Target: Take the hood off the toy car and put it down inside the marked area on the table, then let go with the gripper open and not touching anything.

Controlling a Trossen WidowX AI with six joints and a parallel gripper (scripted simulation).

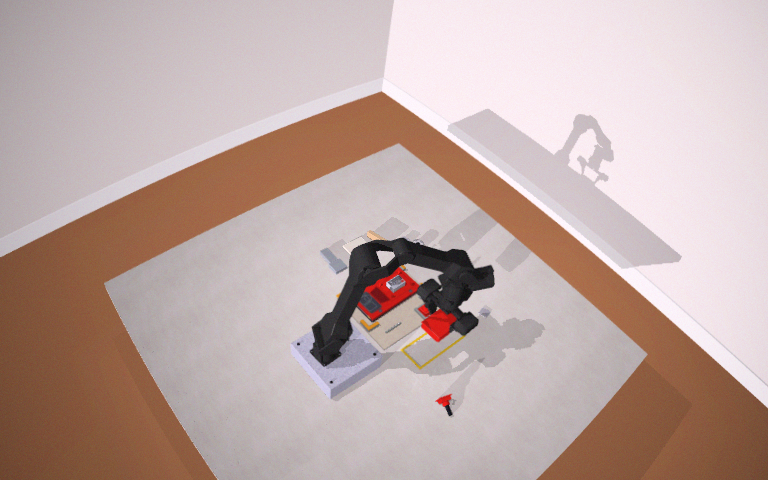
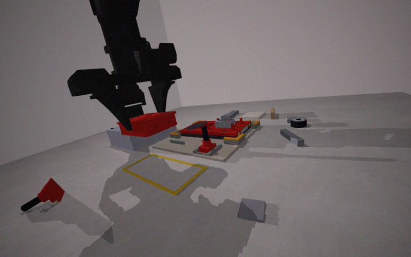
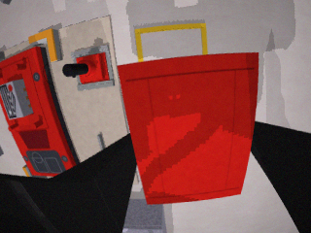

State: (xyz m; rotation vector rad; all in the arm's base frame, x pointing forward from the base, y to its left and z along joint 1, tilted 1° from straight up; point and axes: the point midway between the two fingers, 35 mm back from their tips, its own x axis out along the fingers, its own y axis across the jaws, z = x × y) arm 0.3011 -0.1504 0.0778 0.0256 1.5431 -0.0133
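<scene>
Hood [image 2: 148, 123] in red hangs in the air, clamped between the black fingers of the gripper [image 2: 144, 116], which is clenched on its two sides; in the exterior view it sits well above the table [image 2: 318, 187], tilted slightly. From the wrist view the panel fills the middle, and beyond its far edge lies the marked area [image 3: 171, 41], a rectangle outlined in yellow on the grey surface. In the top view the hood [image 1: 438, 325] shows at the far corner of that outline [image 1: 431, 352]. The toy car [image 2: 218, 127], red with grey parts on top, rests on a beige board [image 2: 193, 148] with yellow corner brackets. A small red block with a black peg [image 2: 206, 142] stands on the board's front edge. Apart on the table lie a red-and-black tool [image 2: 45, 195], a grey square plate [image 2: 252, 209], a grey bar [image 2: 291, 136] and a black ring [image 2: 298, 122]. A pale plate on the car [image 3: 12, 100] may carry markings, but they are too blurred to read.
</scene>
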